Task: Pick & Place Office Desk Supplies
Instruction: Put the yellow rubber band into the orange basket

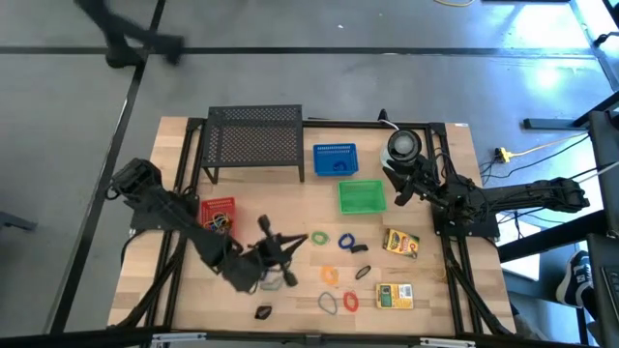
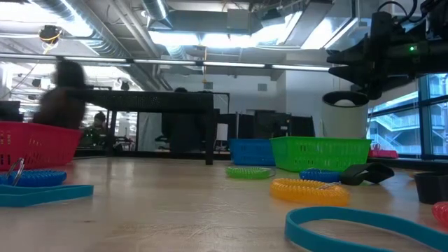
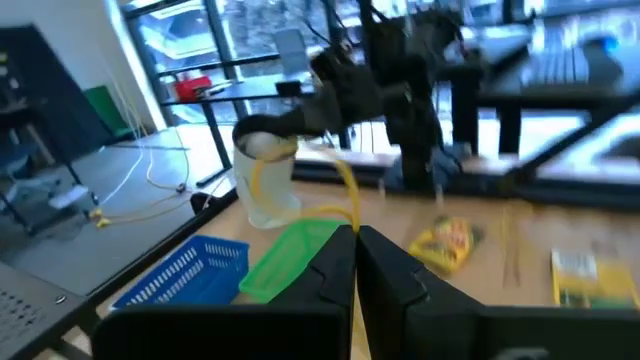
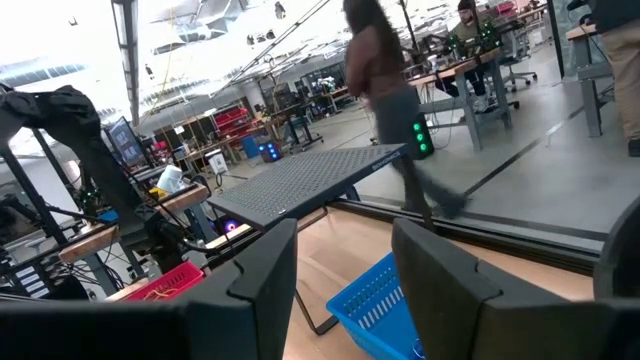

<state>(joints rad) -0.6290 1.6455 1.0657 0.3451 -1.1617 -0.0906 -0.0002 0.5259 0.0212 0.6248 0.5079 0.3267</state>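
A light wooden table point(image 1: 290, 208) carries three small plastic baskets: a red one point(image 1: 218, 212) near the left edge, a blue one point(image 1: 335, 159) and a green one point(image 1: 362, 196) nearer the middle, and a black perforated metal shelf point(image 1: 254, 140) along the far edge. The left gripper point(image 1: 282, 247) sits raised over the front-left part of the table, its two dark fingers point(image 3: 340, 270) pressed together on a thin yellow rubber band point(image 3: 345, 195) that loops up from their tips. The right gripper point(image 1: 398, 186) waits at the table's far right, just beside the green basket, with its fingers point(image 4: 265, 262) partly open and nothing between them. The remaining office supplies lie loose on the front-right part of the table: a yellow-green coiled loop point(image 1: 320, 238), a blue loop point(image 1: 347, 242), an orange loop point(image 1: 331, 275), a red loop point(image 1: 350, 302), a small black clip point(image 1: 263, 312), and two small yellow-green boxes point(image 1: 400, 242) point(image 1: 394, 296). A round grey-white bin rests in the far-right corner. The table's middle, between the baskets and the loose items, is bare wood. A blurred person point(image 4: 395, 110) walks past beyond the table.
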